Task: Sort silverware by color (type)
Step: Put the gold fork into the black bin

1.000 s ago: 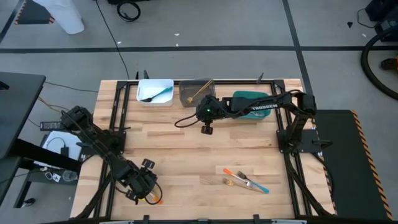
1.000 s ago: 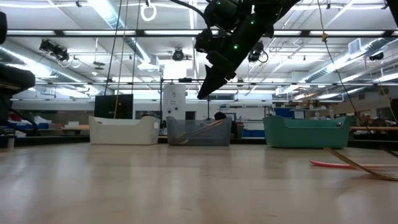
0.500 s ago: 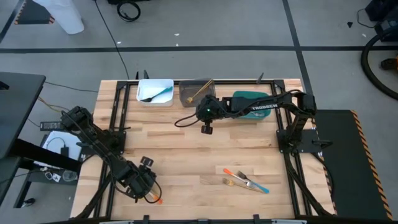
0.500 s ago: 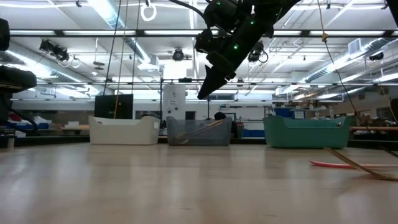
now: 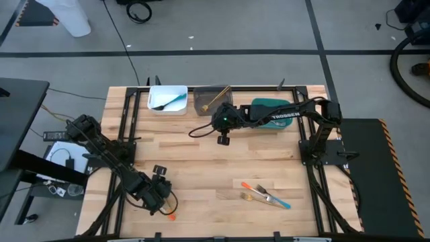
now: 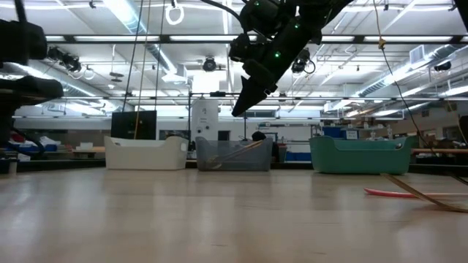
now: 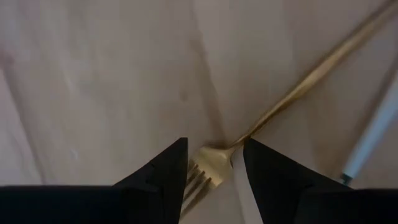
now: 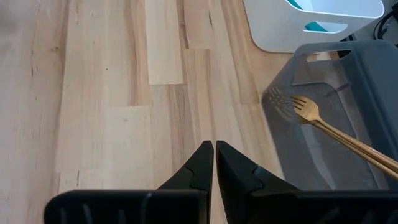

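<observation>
My left gripper (image 5: 160, 195) is near the table's near left corner, open over a golden fork (image 7: 273, 112). The fork's handle (image 7: 323, 65) runs away from the fingers. An orange-handled fork (image 5: 169, 216) lies on the table just nearer than that gripper. A pale slim piece of another fork (image 7: 373, 134) shows beside the golden one. Three more forks (image 5: 265, 195), orange, golden and blue, lie in a small heap on the near right. My right gripper (image 5: 223, 140) hangs shut and empty above the table, in front of the grey bin (image 5: 211, 99). My left gripper has the golden fork's head (image 7: 208, 173), tines and neck, between its two open fingers. The fingers (image 7: 168, 171) come at it from above, slanting. The handle points away past the fingertips. Whether the handle's far end rests on the table, I cannot tell.
Three bins stand along the far edge: a white bin (image 5: 168, 99) with a blue fork in it, the grey bin (image 8: 348, 124) with a golden fork (image 8: 323, 127) leaning in it, and a teal bin (image 6: 358, 155) partly under the right arm. Bare wood lies mid-table.
My left gripper has moved a little toward the far edge, and its arm has come further into the low view. The orange-handled fork has stayed where it was.
</observation>
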